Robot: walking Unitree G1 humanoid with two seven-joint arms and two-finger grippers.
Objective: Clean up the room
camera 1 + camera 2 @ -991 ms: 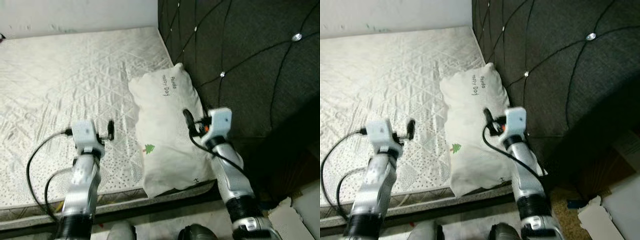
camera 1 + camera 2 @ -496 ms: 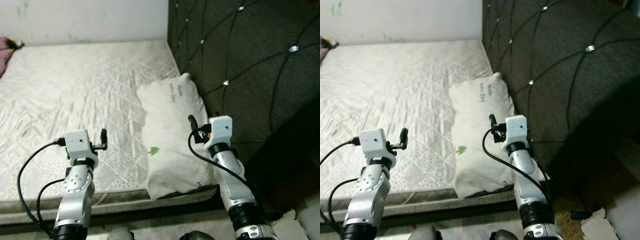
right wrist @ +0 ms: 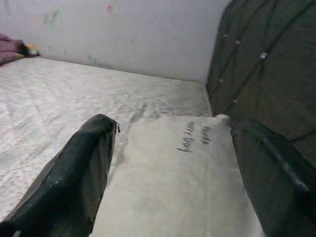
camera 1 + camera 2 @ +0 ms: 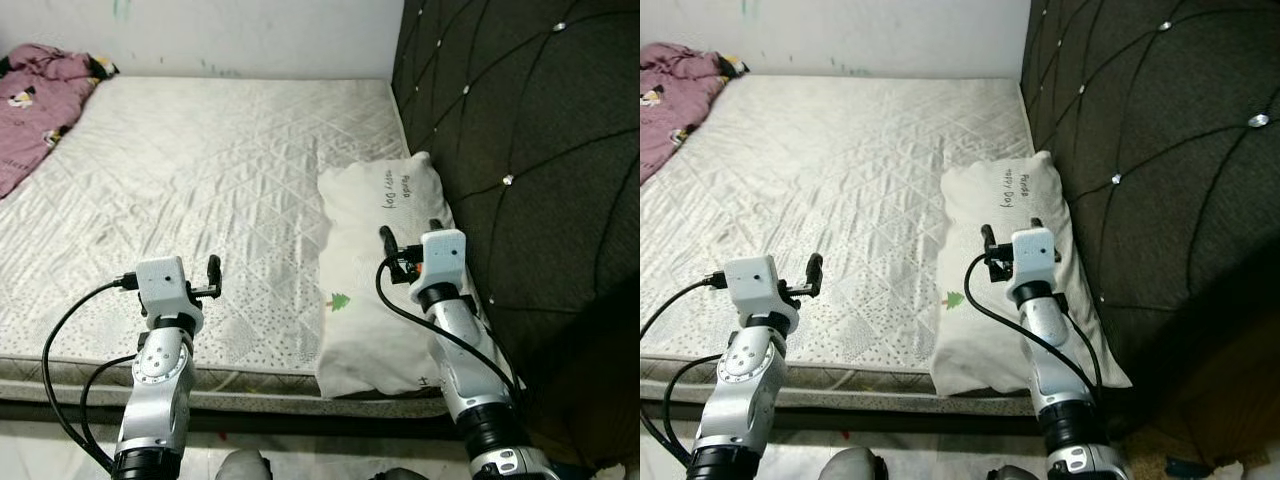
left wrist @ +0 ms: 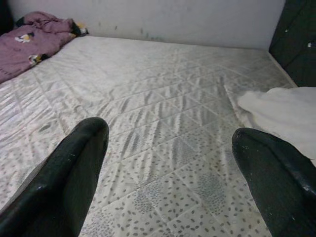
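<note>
A white pillow with handwriting and a small green tree mark lies on the bare quilted mattress, along the dark headboard. Its near end hangs slightly over the mattress's front edge. A crumpled purple blanket sits at the far left corner of the bed. My right gripper hovers open over the middle of the pillow, holding nothing. My left gripper is open above the mattress's front edge, left of the pillow, with bare mattress between its fingers.
The black tufted headboard rises along the right side of the bed. A pale wall runs behind the bed. The mattress's front edge is just below my arms, with a strip of floor beneath.
The camera has swung left and back, bringing the purple blanket and more of the mattress into view. Both grippers stay open and empty in the same pose.
</note>
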